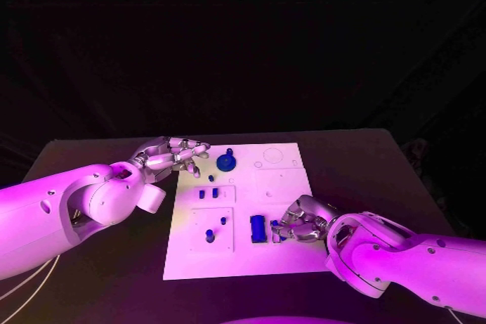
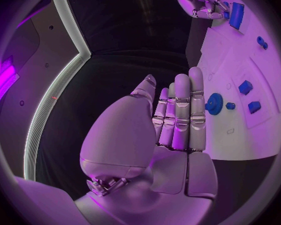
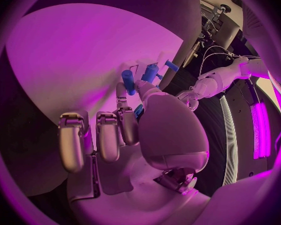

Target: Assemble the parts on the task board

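The white task board (image 1: 273,261) lies mid-table. On it are a blue round part (image 1: 226,160), a tiny blue piece (image 1: 211,177), two small blue pieces (image 1: 208,193), a blue peg (image 1: 210,235) and a blue rectangular block (image 1: 257,228). My left hand (image 1: 174,155) hovers over the board's far left corner, next to the round part (image 2: 214,104). The left hand (image 2: 178,115) has straight fingers and holds nothing. My right hand (image 1: 299,224) hovers over the board just right of the block. It pinches a small blue part (image 3: 138,111) between thumb and a finger.
The black table (image 1: 385,169) surrounds the board on all sides. Empty outlined recesses (image 1: 272,155) mark the board's far right part. My left forearm (image 1: 91,197) lies over the table left of the board, and my right forearm (image 1: 405,257) crosses the near right corner.
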You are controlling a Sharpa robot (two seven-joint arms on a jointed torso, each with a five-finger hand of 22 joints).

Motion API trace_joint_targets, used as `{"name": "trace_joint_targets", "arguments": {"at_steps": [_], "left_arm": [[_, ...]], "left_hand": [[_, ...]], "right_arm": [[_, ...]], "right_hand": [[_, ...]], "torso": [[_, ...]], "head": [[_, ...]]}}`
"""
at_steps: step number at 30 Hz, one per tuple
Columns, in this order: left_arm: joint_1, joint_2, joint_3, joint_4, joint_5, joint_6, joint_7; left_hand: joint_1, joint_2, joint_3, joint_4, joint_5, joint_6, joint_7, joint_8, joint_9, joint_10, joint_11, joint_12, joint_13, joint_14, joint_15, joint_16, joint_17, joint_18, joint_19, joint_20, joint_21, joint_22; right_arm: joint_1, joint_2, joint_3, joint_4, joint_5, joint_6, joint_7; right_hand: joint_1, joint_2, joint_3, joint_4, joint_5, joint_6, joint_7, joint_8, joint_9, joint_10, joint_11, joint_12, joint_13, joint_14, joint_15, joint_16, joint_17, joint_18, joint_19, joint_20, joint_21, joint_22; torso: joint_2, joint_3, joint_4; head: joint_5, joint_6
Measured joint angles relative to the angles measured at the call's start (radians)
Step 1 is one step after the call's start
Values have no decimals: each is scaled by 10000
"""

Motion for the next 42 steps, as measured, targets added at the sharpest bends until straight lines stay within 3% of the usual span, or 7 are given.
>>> {"name": "trace_joint_targets", "arguments": {"at_steps": [7,19,28,42], "left_arm": [[0,-1,0,9,0,6,-3],[0,-5,0,10,-1,12,-8],[0,-11,0,7,0,13,-12],[0,-22,1,1,-1,15,-17]], "left_hand": [[0,0,0,0,0,0,0,0,0,-36,-37,0,0,0,0,0,0,-1,14,15,0,-5],[0,0,0,0,0,0,0,0,1,-36,-37,0,0,0,0,0,1,-1,14,14,0,-4],[0,0,0,0,0,0,0,0,1,-36,-37,0,0,0,0,0,1,0,14,14,0,-4],[0,0,0,0,0,0,0,0,1,-36,-37,0,0,0,0,0,1,0,14,14,0,-3]], "right_arm": [[1,135,1,-89,-1,166,-2],[-7,156,-6,-123,-26,331,-10],[-8,131,-6,-94,-101,359,-11],[-12,-38,-10,102,-228,359,15]], "right_hand": [[-332,-14,-292,176,59,83,-81,39,3,15,-15,0,-1,1,1,0,0,0,0,0,0,0],[-671,-44,-875,456,-104,66,-68,79,96,15,-14,0,-1,1,2,-38,-1,0,0,0,0,-1],[-830,10,-1430,649,-533,66,-69,141,144,14,-14,0,-2,1,2,-77,-1,-1,0,0,-42,-1],[-987,168,-1852,851,-589,66,-69,149,171,14,-14,38,-3,1,3,-77,6,-1,0,0,-42,-2]], "torso": [[1,1,7],[0,1,-1],[1,7,-6],[0,7,-6]], "head": [[39,-3],[55,7],[70,-15],[57,-12]]}}
